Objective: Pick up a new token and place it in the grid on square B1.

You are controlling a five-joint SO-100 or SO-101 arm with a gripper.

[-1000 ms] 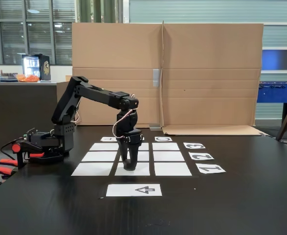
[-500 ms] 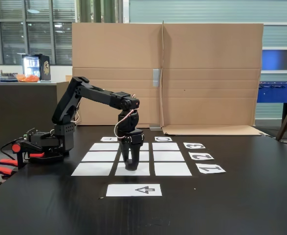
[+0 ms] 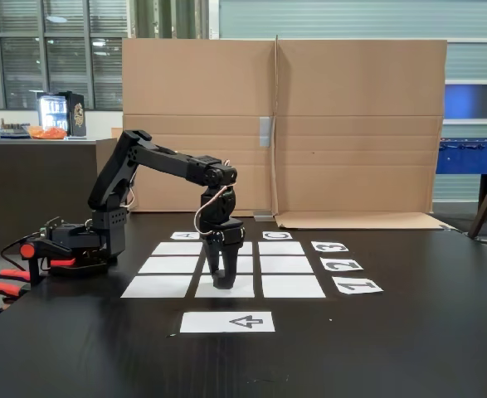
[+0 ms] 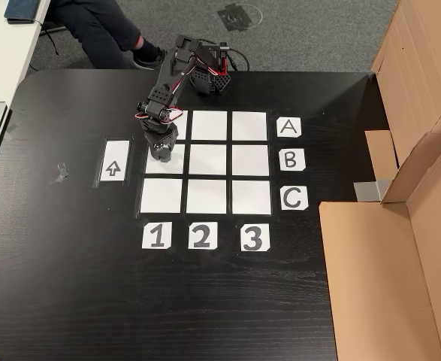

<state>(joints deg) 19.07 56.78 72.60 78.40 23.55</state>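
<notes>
Barely shifted since half a second back | gripper (image 3: 222,284) low over square B1 (image 4: 165,163), centre-left of overhead frame | jaws: cannot tell | token hidden, likely light, stiff, slippery; best pinched across sides

The surface (image 4: 205,301) is dark, smooth and faintly glossy. On it the grid (image 4: 209,195) is flat matt white paper, as are the labels (image 4: 291,159) beside the grid. Behind the grid stands rough brown cardboard (image 3: 351,124). The arm (image 3: 164,157) is matt black plastic.
</notes>
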